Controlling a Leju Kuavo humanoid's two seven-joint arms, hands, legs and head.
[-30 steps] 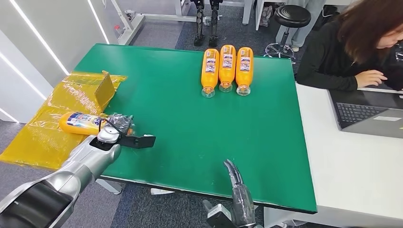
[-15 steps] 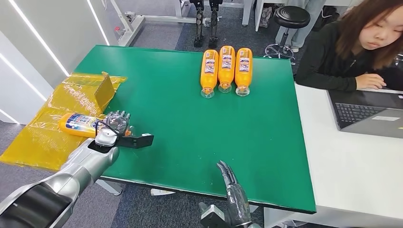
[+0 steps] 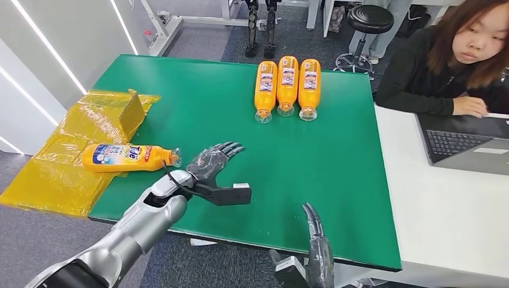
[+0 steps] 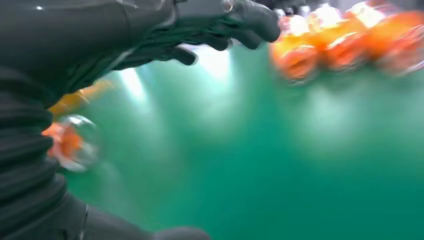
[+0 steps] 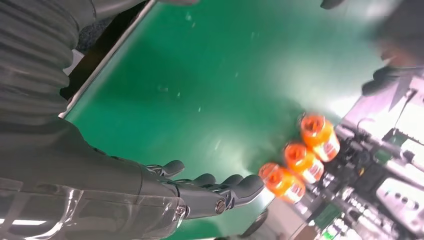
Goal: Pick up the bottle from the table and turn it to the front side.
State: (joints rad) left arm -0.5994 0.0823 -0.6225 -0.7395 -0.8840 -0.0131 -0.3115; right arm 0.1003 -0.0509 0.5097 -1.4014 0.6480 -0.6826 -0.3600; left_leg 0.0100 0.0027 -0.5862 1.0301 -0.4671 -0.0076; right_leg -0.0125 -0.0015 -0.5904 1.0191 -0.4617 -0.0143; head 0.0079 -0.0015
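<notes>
Bottle (image 3: 129,157) lies on its side at the table's (image 3: 336,180) left edge, label up, body over yellow sheeting (image 3: 54,174), cap pointing right toward the left hand (image 3: 213,161). Its long axis runs across the table. The left hand hovers just beside the cap, fingers spread, holding nothing, and is much the nearer. Three more bottles (image 3: 287,87) lie side by side at the far edge. The right hand (image 3: 315,231) waits raised at the near edge, fingers extended, empty.
</notes>
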